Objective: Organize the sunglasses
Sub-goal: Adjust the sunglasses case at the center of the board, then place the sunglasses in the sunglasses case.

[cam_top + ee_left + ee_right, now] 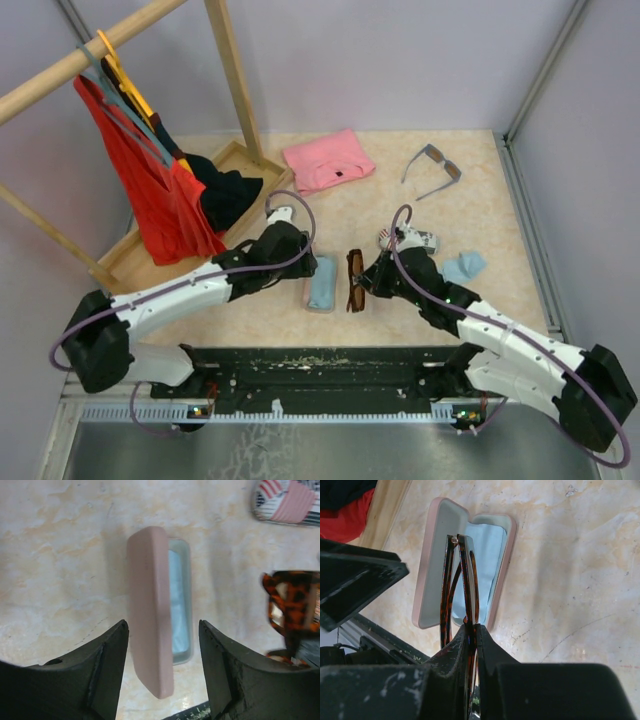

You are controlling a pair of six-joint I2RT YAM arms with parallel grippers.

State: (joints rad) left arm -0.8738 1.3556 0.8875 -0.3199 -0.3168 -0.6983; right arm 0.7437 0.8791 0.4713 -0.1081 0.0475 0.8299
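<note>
The right claw (471, 630) is clamped on the folded tortoiseshell sunglasses (292, 597), just beside the open pink case (147, 605). The left claw (162, 627) stands apart astride its lid. The sunglasses look light, stiff and scratch-prone, best held by the frame, not the lenses. The grey-blue sunglasses (433, 170) lie well apart on the worktop (500, 220).

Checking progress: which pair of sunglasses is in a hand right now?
The folded brown tortoiseshell sunglasses, clamped in the right hand; the grey-blue pair with dark lenses lies unfolded and untouched.
</note>
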